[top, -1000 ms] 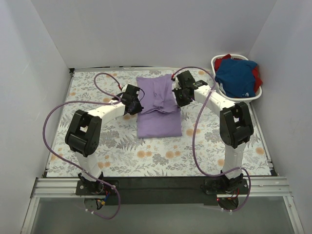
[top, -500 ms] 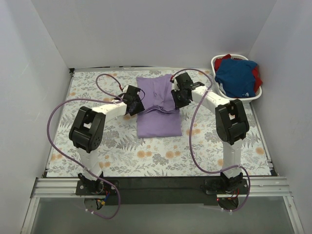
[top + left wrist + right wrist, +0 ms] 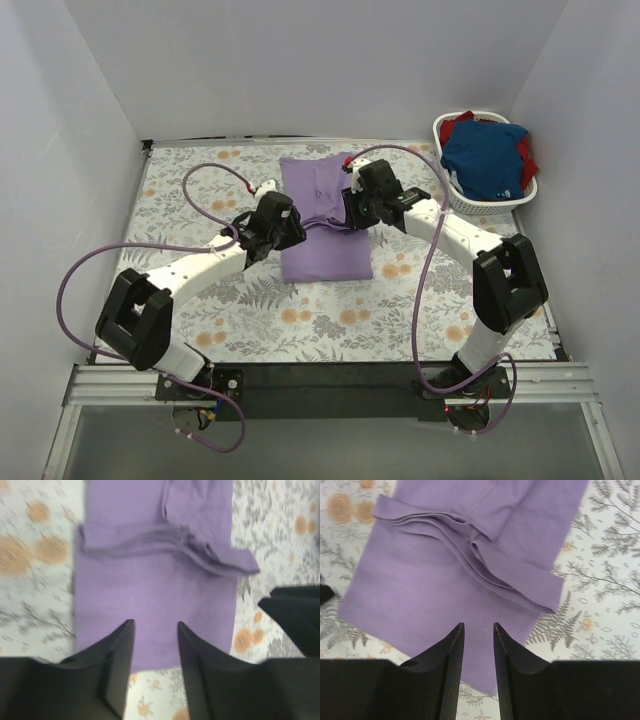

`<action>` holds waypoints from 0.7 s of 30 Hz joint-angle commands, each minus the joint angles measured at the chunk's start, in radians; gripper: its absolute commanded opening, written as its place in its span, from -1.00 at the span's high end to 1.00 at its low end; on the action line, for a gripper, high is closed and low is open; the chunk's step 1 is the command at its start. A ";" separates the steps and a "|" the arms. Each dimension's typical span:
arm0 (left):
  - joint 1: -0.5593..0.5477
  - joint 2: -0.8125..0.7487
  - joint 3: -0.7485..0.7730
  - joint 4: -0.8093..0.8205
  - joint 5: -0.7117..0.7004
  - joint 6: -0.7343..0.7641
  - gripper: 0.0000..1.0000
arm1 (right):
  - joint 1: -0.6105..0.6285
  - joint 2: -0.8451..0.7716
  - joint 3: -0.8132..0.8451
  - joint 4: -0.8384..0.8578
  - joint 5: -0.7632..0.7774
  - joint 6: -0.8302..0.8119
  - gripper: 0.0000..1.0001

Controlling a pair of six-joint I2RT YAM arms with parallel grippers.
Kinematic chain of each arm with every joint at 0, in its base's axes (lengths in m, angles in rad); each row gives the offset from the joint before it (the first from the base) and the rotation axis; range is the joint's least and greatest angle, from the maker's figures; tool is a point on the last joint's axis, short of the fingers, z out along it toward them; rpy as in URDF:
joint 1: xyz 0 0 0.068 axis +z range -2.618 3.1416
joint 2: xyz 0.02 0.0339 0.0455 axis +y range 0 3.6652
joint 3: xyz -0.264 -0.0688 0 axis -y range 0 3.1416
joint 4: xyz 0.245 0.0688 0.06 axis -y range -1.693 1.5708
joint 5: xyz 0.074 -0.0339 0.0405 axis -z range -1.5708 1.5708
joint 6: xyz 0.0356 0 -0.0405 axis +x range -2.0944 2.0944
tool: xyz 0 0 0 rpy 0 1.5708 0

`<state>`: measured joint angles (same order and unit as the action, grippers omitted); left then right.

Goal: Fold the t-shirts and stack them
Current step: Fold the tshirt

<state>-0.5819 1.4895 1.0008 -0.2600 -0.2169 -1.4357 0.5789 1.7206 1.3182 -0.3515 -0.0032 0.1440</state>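
A lavender t-shirt point(image 3: 327, 250) lies mid-table, its far part folded down into a layered ridge point(image 3: 470, 540) across the middle. My left gripper point(image 3: 295, 230) hovers over the shirt's left edge, open with nothing between its fingers; in the left wrist view it point(image 3: 155, 630) frames bare purple cloth point(image 3: 150, 590). My right gripper point(image 3: 352, 210) hangs over the shirt's right edge, also open and empty point(image 3: 477, 627), above smooth cloth point(image 3: 420, 595). A royal-blue t-shirt point(image 3: 485, 155) and a red one point(image 3: 460, 122) are heaped in the basket.
A white laundry basket point(image 3: 490, 204) stands at the far right corner. A floral tablecloth point(image 3: 330, 310) covers the table. White walls close in on the left, back and right. Purple cables loop beside both arms.
Both grippers were shut at the fold and have opened, letting go of the lavender cloth. Both have lifted back slightly, and the left arm's elbow has swung out left and low.
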 commanded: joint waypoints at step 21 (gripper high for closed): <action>-0.056 0.063 -0.249 -0.107 0.125 -0.123 0.78 | -0.158 0.401 0.374 0.229 -0.268 0.075 0.35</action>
<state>-0.6346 1.5963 0.8120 -0.2535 -0.0982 -1.5467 0.4576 2.1490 1.6032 -0.1928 -0.1974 0.2016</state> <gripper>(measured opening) 0.108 0.319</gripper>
